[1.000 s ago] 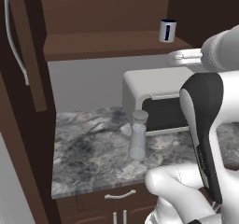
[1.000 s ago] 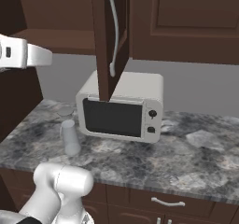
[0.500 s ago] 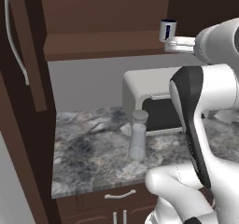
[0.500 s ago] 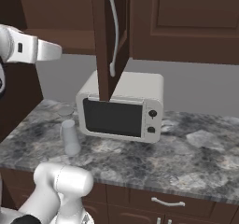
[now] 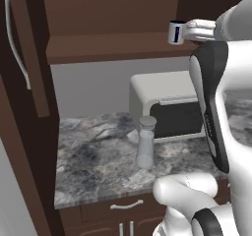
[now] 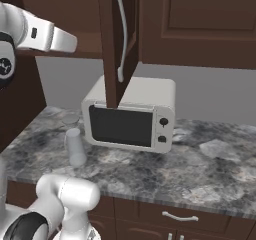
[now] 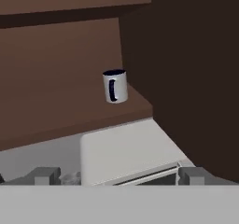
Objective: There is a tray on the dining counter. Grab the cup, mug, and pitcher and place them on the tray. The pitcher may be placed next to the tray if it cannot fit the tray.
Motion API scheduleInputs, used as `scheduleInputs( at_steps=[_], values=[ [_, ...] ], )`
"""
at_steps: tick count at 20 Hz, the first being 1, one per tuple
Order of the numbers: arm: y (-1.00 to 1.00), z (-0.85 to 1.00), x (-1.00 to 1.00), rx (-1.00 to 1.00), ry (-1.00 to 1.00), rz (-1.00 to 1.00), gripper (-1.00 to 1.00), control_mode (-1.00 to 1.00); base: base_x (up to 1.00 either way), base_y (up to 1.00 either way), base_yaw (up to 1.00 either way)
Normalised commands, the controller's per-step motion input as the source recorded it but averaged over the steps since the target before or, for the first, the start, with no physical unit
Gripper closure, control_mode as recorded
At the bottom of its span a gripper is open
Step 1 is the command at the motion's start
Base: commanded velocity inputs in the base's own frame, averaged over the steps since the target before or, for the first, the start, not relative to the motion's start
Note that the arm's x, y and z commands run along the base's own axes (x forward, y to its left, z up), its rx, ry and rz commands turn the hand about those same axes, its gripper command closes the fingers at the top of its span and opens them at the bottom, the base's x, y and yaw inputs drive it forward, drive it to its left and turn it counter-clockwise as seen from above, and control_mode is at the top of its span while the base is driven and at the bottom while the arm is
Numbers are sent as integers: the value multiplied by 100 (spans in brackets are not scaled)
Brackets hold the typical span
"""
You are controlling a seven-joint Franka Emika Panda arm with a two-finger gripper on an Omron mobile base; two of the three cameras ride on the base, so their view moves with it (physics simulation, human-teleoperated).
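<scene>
One mug (image 7: pixel 115 86) stands upright on the brown shelf (image 7: pixel 74 115) inside the open wall cabinet, near the shelf's front edge, handle turned toward the hand camera, dark inside visible at the rim. In the left base view the mug (image 5: pixel 175 33) sits just past the end of the arm, level with the hand. Gripper (image 7: pixel 120 175) is spread wide, nothing between the fingers (image 7: pixel 44 175); the mug is well apart from them, up the middle of the hand view. Below the shelf, the white microwave (image 6: pixel 131 118) sits on the marbled counter (image 6: pixel 210 174). Pitcher (image 5: pixel 145 142) stands upright on that counter just in front of the microwave's left corner, apart from it; in the right base view the pitcher (image 6: pixel 75 147) is beside the microwave's left side. Cabinet door (image 6: pixel 116 39) hangs open above the microwave, its white handle (image 6: pixel 121 31) facing right.
</scene>
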Motion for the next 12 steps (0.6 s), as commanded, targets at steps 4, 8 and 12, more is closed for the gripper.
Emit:
scheduleInputs(
  at_steps=[4, 8, 12],
  values=[
    [-6, 0, 26, 0, 8, 0, -100, -100, 0, 0, 0],
    [-9, -15, 27, 0, 5, 0, -100, -100, 0, 0, 0],
    [-19, -27, 15, 0, 5, 1, -100, -100, 0, 0, 0]
  ],
)
